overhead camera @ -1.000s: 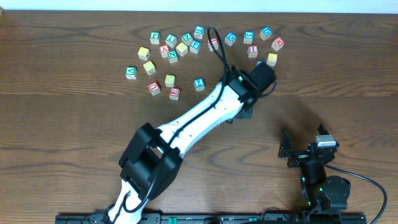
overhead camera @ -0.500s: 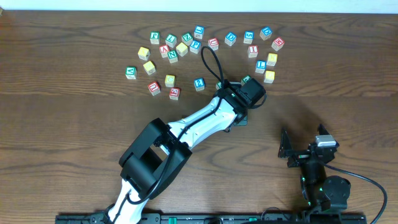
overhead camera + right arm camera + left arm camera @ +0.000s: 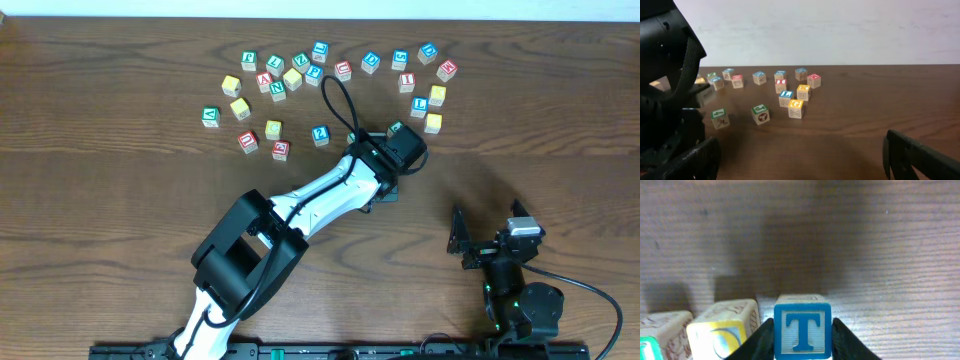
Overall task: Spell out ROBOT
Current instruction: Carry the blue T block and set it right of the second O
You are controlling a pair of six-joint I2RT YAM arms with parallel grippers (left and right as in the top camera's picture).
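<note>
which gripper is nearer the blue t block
Left. The left gripper has the blue T block between its jaws; the right gripper sits far off, nearer the robot's base.

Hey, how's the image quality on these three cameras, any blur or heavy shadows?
Overhead: evenly lit and sharp, the left arm casting only a faint shadow on the table. Left wrist: the T cube is crisp, a dark shadow behind it. Right wrist: near fingers dark and blurred, scattered cubes clear.

Brown wooden table [image 3: 100, 200], scattered letter cubes [image 3: 292, 78], blue T cube [image 3: 802, 332] beside others
</note>
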